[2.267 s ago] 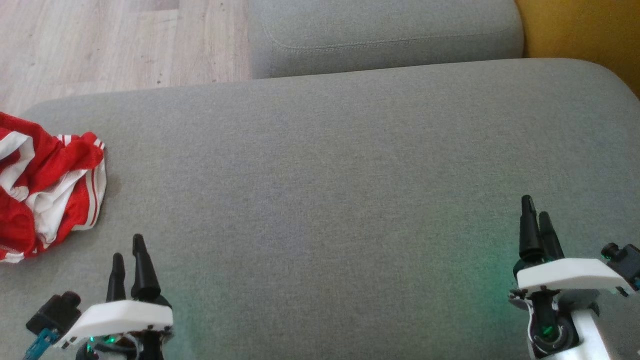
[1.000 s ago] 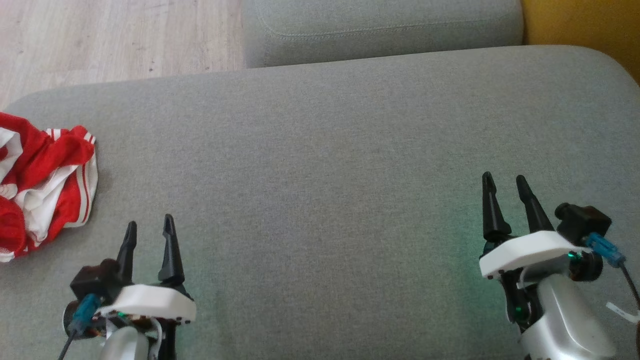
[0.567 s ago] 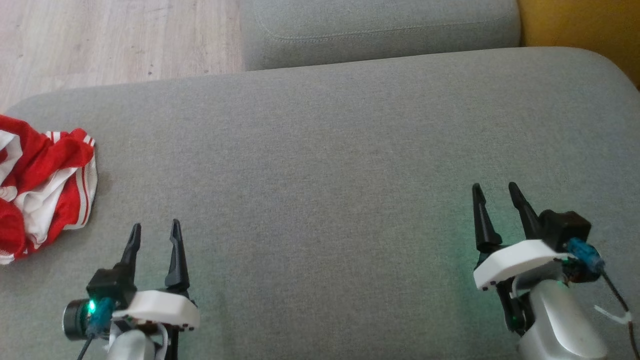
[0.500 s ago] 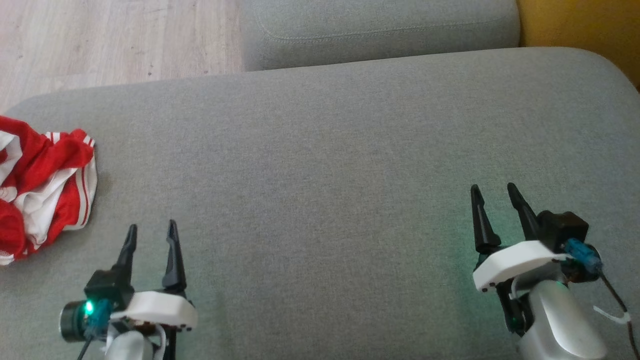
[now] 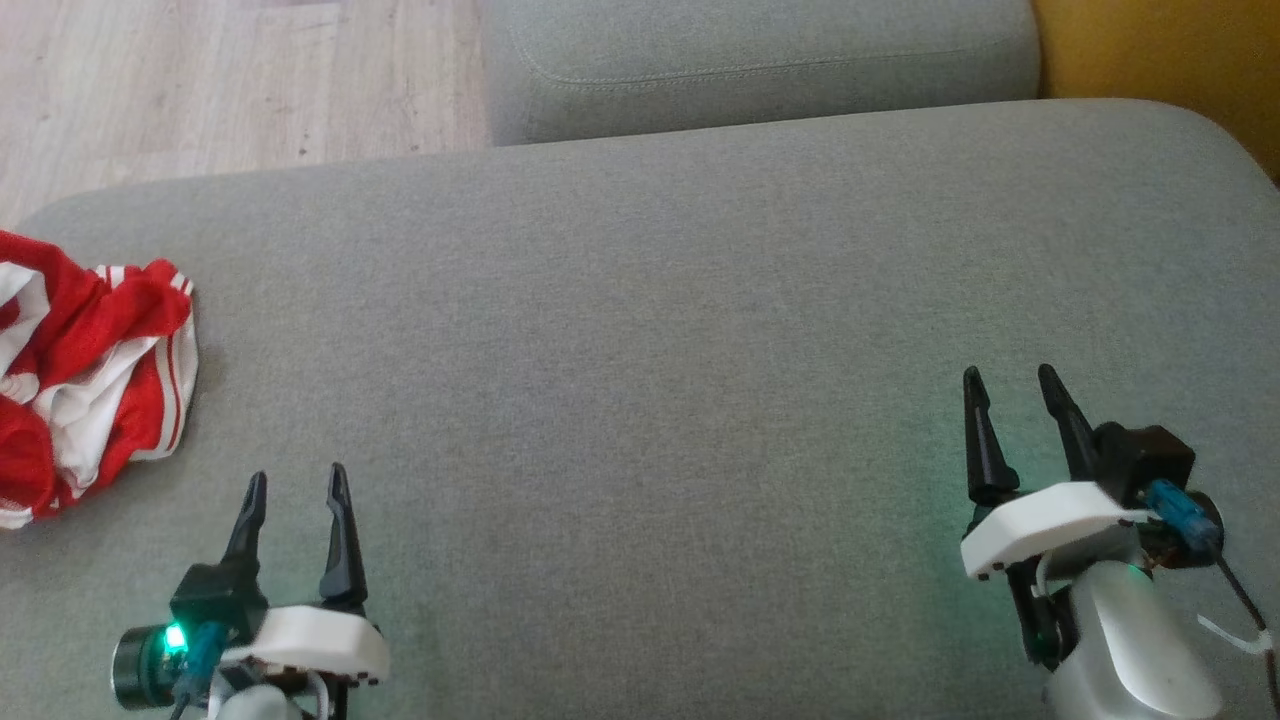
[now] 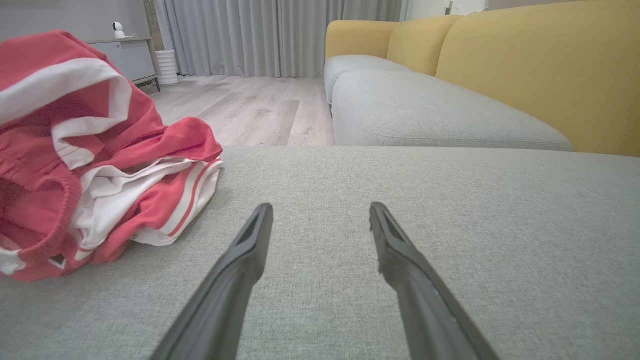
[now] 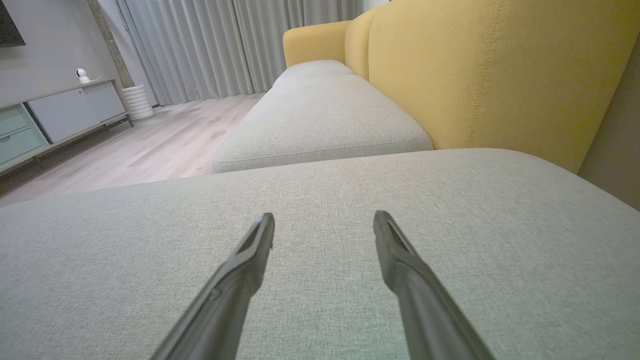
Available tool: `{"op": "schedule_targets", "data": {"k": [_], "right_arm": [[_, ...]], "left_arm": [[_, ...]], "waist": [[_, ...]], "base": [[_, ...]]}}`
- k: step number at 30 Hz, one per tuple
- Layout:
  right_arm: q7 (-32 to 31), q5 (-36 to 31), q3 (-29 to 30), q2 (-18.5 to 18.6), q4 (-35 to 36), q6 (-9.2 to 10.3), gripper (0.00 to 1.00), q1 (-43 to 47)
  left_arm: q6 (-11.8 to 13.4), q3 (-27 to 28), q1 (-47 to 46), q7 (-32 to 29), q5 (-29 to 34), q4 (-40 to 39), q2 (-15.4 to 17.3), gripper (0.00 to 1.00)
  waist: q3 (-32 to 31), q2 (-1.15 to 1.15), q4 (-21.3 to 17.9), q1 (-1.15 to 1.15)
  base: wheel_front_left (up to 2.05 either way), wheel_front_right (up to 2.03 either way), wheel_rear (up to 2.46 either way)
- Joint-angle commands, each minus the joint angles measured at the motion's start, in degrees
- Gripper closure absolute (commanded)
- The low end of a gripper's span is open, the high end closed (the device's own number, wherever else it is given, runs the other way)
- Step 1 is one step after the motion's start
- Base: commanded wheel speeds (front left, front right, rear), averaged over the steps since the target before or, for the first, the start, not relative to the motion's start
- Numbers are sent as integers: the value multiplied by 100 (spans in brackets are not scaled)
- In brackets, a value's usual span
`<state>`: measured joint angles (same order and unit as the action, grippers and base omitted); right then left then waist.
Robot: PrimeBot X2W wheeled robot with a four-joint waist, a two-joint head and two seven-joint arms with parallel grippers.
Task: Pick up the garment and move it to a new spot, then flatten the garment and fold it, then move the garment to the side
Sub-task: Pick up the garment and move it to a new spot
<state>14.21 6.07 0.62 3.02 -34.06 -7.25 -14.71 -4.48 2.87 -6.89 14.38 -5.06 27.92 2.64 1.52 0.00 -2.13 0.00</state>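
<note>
Found the garment point(image 5: 90, 380), red with white stripes and white lining, bunched in a loose heap at the left end of the grey seat cushion point(image 5: 640, 350), partly cut off by the head view's left edge. Located the left gripper point(image 5: 297, 473) at lower left of the head view, over bare cushion, near the garment's right-hand edge but apart from it. Read its jaws as released, spread wide, holding nothing; confirmed from the left wrist view, with grey fabric in the gap and the garment lying off to the left of both fingers. Located the right gripper point(image 5: 1007, 371) at lower right of the head view, over the cushion's right part, well apart from the garment. Read its jaws as released too, spread wide and empty, with cushion fabric between them in the right wrist view. Unable to judge fingertip contact with the cushion for either arm. Recorded also a second grey cushion point(image 5: 760, 60) beyond the first, a yellow sofa back point(image 5: 1160, 50) at right, pale wood floor point(image 5: 230, 80) at upper left, grey curtains point(image 6: 280, 35) and a low cabinet point(image 7: 75, 110) in the wrist views.
</note>
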Motion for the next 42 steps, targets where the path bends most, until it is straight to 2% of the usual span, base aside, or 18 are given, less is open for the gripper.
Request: {"op": "schedule_targets", "data": {"k": [1,9,17,18,22,23,28,35,42], "right_arm": [[79,26,-133,-11,197,-24,0,-195],[79,77,-282,-13,220,-24,0,-202],[79,151,-635,-13,221,-24,0,-270],[79,151,-635,-13,221,-24,0,-270],[79,185,-839,-13,182,-24,0,-325],[79,214,-939,-13,153,-24,0,-349],[79,304,-1193,-13,102,-24,0,-409],[79,344,-1333,-14,35,-24,0,-439],[79,328,-1371,-7,0,-24,0,-469]], "left_arm": [[41,191,-162,62,0,-177,34,0],[46,185,-269,62,-20,-154,27,0],[99,138,-298,62,-185,-136,25,0],[99,138,-298,62,-185,-136,25,0],[135,132,-293,62,-241,-168,24,0],[151,138,-280,62,-270,-183,24,0],[191,231,-232,62,-330,-254,24,0],[180,369,-170,62,-326,-310,24,0],[123,524,-275,62,-320,-450,24,0]], "waist": [[9,0,26,0],[112,0,492,0],[215,0,1467,0],[215,0,1467,0],[266,0,1984,0],[289,0,2221,0],[340,0,2658,0],[376,0,2963,0],[504,0,2937,0]], "base": [[0,0,0],[0,0,0],[0,0,0],[0,0,0],[0,0,0],[0,0,0],[0,0,0],[0,0,0],[0,0,0]]}}
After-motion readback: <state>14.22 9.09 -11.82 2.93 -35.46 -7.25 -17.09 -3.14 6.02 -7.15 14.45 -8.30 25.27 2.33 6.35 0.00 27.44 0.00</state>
